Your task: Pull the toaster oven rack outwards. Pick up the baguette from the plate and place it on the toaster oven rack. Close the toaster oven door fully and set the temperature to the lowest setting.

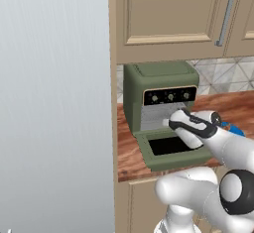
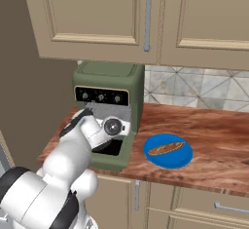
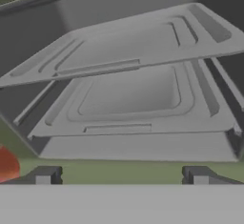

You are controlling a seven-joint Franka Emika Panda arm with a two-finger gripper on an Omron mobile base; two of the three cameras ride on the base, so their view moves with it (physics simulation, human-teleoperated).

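The gripper stands spread wide and empty, its two fingertips well apart at the mouth of the toaster oven, pointing into the cavity. Directly ahead of it lie two grey shelves: an upper tray and, below it, the toaster oven rack, both seated inside the cavity and, as far as can be judged, not yet drawn out. Beneath the gripper the toaster oven door lies folded down flat, its dark glass facing up over the tabletop. Above the gripper runs the black control strip with three knobs. Well off to the gripper's right, the baguette rests across the blue plate, untouched. Assessment: only the approach to the rack is in hand; pulling the rack, moving the baguette, shutting the door and setting the temperature all remain outstanding.
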